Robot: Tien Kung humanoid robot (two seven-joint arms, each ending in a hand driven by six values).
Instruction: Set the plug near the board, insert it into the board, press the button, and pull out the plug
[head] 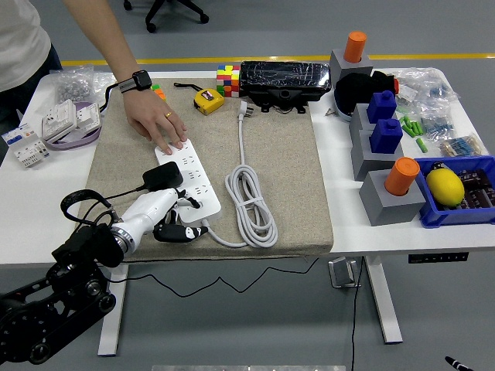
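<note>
On the white table (23, 209) lay a tan mat (286, 178), with the power strip (188, 179) on its left half and the strip's own white cable (249, 202) coiled just right of it. A person's hand (155, 124) pressed flat on the strip's far end, holding it down. The robot's left hand (166, 212) sat at the strip's near end, fingers (184, 232) curled loosely downward over the near edge; could not tell whether they held anything. A black plug (164, 176) stood on the strip's left side, just beyond that hand, its thin black cord (93, 199) running left; looked seated in a socket, though that was hard to confirm. Right arm not visible.

Judged step: plug appeared inserted, so the button press or the pull-out was in hand. Button itself not made out. Next move likely called for the hand to reach the switch, or close around the plug body and lift straight up while the person steadied the strip.
</note>
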